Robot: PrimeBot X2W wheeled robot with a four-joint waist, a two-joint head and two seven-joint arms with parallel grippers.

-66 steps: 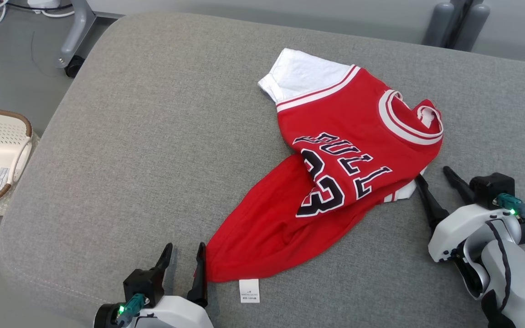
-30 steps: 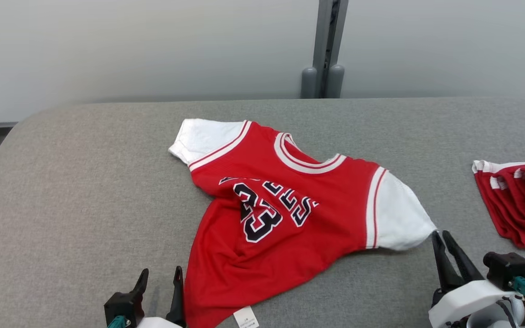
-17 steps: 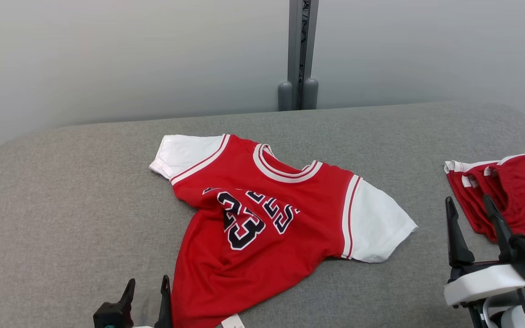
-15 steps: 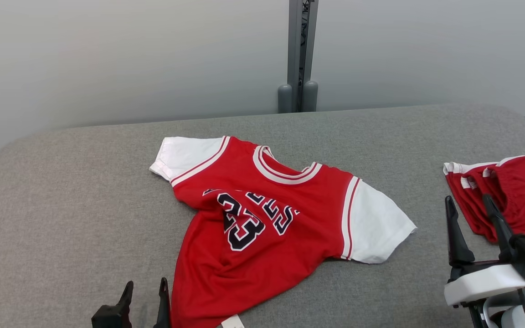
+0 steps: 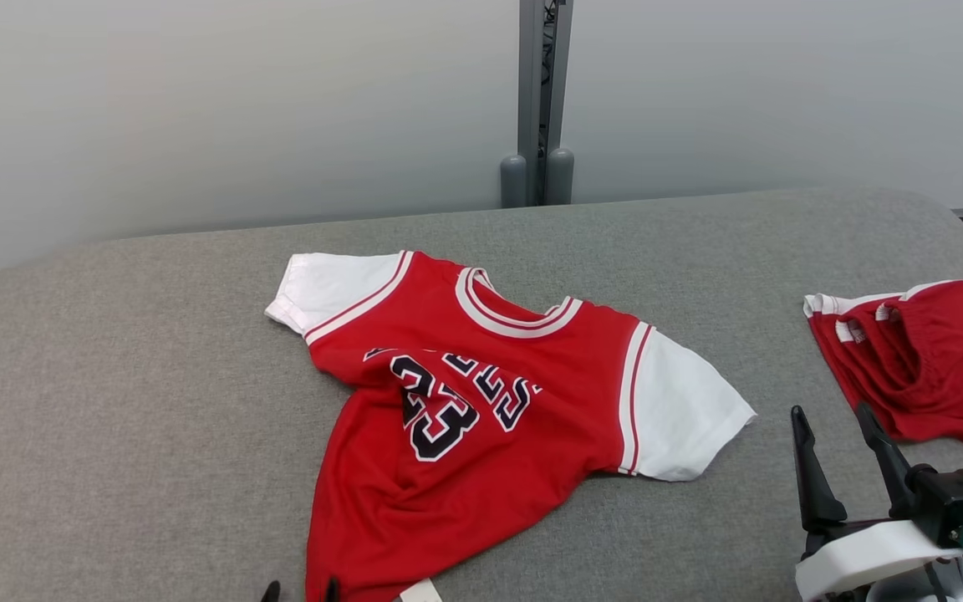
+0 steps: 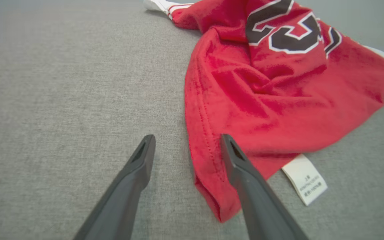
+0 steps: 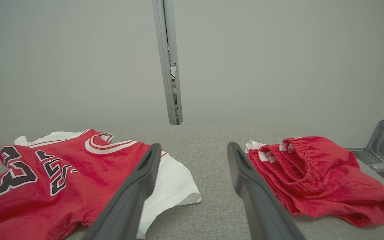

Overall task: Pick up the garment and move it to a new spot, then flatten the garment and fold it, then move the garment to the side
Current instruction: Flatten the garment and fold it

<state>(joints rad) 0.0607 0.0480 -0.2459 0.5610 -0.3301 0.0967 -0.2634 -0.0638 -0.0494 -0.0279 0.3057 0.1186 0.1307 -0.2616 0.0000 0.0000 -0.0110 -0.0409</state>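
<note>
Two red garments lie on a padded grey tabletop (image 5: 155,435) in front of a pale wall. At the centre is the task's garment, a red number 23 jersey (image 5: 481,401) with white sleeves, spread face up but rumpled. Its collar points to 12 o'clock, towards a grey upright post (image 5: 536,92) behind the tabletop. One sleeve reaches to 10 o'clock and the other to 4 o'clock. The lower body is bunched and creased, so the lettering is folded over on itself, and a white care label (image 6: 305,180) sticks out from the hem at 6 o'clock.

Well apart from the jersey, at its 3 o'clock, a pair of red shorts (image 5: 916,359) with white trim lies crumpled near the tabletop's edge.

The left end effector (image 6: 187,141) sits at the jersey's 7 o'clock with its two dark fingers spread wide and gripping nothing. In the left wrist view the hem's side edge runs between them and one finger overlaps the fabric; whether it touches cannot be told. The right end effector (image 5: 831,414) stands at the jersey's 4 o'clock, its fingers likewise apart and empty. It is raised off the tabletop, between the white sleeve and the shorts and clear of both.
</note>
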